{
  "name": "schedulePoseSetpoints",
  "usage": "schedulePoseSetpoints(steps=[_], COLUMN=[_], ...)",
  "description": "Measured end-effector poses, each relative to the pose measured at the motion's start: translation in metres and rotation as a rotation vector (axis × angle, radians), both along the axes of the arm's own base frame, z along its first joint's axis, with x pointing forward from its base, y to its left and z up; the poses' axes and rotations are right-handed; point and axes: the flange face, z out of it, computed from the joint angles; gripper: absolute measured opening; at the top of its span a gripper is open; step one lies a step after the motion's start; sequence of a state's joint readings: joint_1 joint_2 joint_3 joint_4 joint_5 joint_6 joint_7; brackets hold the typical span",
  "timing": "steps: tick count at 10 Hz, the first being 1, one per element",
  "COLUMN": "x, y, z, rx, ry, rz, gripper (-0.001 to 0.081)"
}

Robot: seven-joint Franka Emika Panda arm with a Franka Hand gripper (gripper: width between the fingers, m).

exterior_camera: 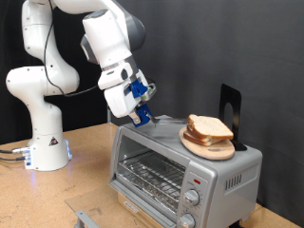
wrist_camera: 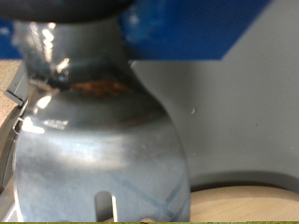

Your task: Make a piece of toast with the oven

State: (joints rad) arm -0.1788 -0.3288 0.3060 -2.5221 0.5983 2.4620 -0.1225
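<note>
Your piece of toast point(exterior_camera: 211, 128) lies in a stack of slices on a round wooden board point(exterior_camera: 207, 144) atop the oven point(exterior_camera: 180, 163), towards the exterior view's right; no slice shows on the rack behind the glass door. The pincer point(exterior_camera: 142, 116) hovers just above the oven's top, near the board's edge, and it is half open, closed on a metal spatula. A low approach could nudge the board and slide it off onto the bench point(exterior_camera: 90, 166).

Boxy silver metal toaster ovens point(exterior_camera: 185, 169): I count one.
Round knobs on its front point(exterior_camera: 193, 198): I see two.
Round wooden boards point(exterior_camera: 207, 144): one.
Pale bread slices point(exterior_camera: 210, 127): stacked; I can't count them.
</note>
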Motion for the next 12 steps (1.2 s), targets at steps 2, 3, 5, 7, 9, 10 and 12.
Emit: schedulePoseSetpoints(steps=[2, 3, 5, 7, 9, 10, 12], x=[0.001, 0.001, 0.002, 0.003, 0.002, 0.0, 0.001], y=[0.001, 0.002, 0.003, 0.005, 0.008, 0.011, 0.012], z=[-0.002, -0.003, -0.003, -0.004, -0.007, -0.008, -0.003], rx=[-0.004, -0.005, -0.008, -0.018, -0.023, -0.015, 0.005], ry=[0.005, 0.006, 0.001, -0.008, 0.018, 0.065, 0.11], rz=[0.003, 0.005, 0.006, 0.009, 0.027, 0.042, 0.045], gripper=[0.0389, 0.0389, 0.0389, 0.0389, 0.0389, 0.0389, 0.0389])
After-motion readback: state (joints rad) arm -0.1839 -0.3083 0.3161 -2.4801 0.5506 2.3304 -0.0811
